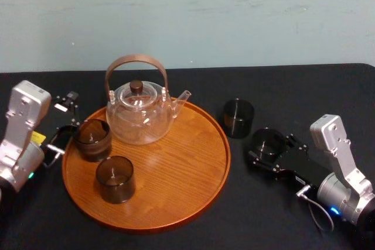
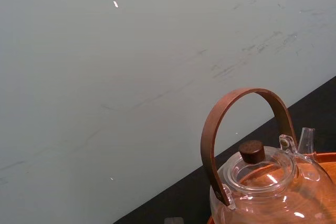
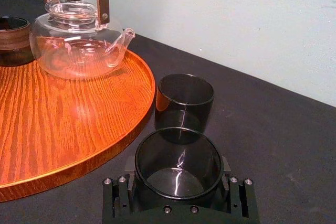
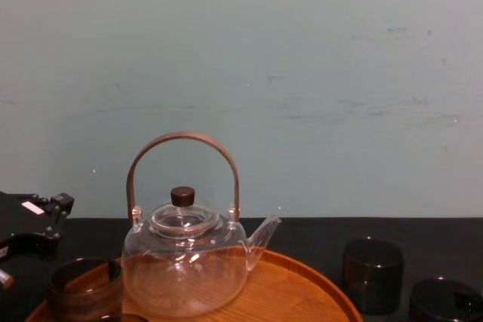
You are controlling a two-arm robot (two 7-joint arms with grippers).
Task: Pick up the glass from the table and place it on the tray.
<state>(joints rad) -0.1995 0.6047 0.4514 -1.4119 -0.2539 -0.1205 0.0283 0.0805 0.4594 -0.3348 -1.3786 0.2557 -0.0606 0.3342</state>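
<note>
The round orange-brown wooden tray (image 1: 176,185) holds a clear glass teapot (image 1: 139,112) and two dark glasses (image 1: 92,139) (image 1: 115,178). On the black table to the tray's right stands another dark glass (image 1: 238,117). Just nearer than it, a further dark glass (image 3: 178,161) sits upright between the fingers of my right gripper (image 1: 269,144), which is shut on it low over the table. My left gripper (image 1: 65,118) hangs shut at the tray's left rim, beside the rear glass on the tray, holding nothing.
The table is covered in black cloth (image 1: 293,86) and backs onto a pale wall (image 1: 234,16). The teapot's tall brown handle (image 4: 183,141) rises over the tray's rear. The tray's front right part (image 1: 187,168) is bare wood.
</note>
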